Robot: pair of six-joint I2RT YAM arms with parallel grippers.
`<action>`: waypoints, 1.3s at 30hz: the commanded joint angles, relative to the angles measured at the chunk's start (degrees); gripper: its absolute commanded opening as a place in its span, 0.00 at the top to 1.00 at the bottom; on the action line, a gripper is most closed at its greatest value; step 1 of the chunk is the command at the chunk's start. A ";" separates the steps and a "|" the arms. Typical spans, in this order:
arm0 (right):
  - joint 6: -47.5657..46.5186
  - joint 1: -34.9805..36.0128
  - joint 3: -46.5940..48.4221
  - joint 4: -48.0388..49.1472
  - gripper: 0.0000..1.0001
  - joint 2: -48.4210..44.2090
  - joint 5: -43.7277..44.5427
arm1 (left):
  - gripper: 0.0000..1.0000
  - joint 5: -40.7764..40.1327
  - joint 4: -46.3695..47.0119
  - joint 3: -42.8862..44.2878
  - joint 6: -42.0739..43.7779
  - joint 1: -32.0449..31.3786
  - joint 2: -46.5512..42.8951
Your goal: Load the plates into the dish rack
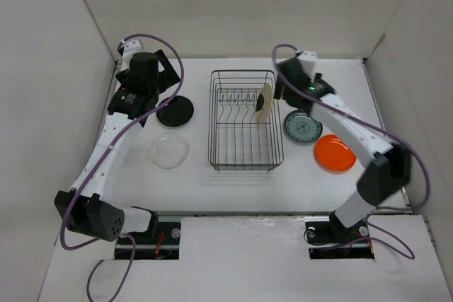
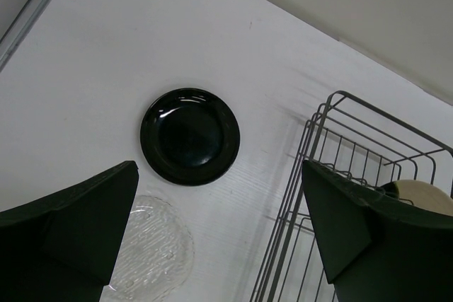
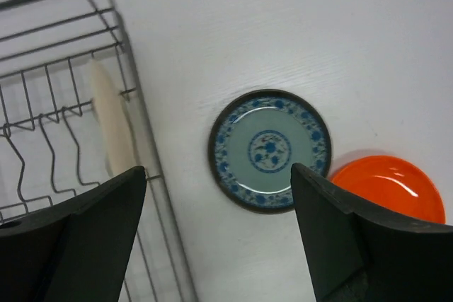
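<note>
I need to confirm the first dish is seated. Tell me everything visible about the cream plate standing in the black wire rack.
The cream round plate stands on edge, nearly upright, in the far right part of the black wire dish rack, at the end of the prong row beside the right wall. Seen mostly edge-on, it looks smooth, with a black patch at its centre, like ceramic or plastic. Only the rack's wires appear to touch it; nothing grips it.

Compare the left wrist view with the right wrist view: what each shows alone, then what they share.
Left wrist only: the black plate and the clear glass plate. Right wrist only: the teal patterned plate and the orange plate beside it. Both: the dish rack with the cream plate standing on edge inside it.
</note>
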 commanded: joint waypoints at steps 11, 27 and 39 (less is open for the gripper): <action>-20.84 -36.05 -19.74 32.23 0.14 -5.99 -55.81 | 0.00 6.53 2.89 1.05 2.10 0.00 0.74; -23.12 -43.70 -20.80 30.49 0.14 8.51 -72.43 | 0.00 10.57 5.08 -0.53 3.16 0.00 -0.58; -25.23 -43.70 -20.01 26.61 0.22 12.47 -69.71 | 0.00 11.19 5.08 0.00 3.16 0.00 0.03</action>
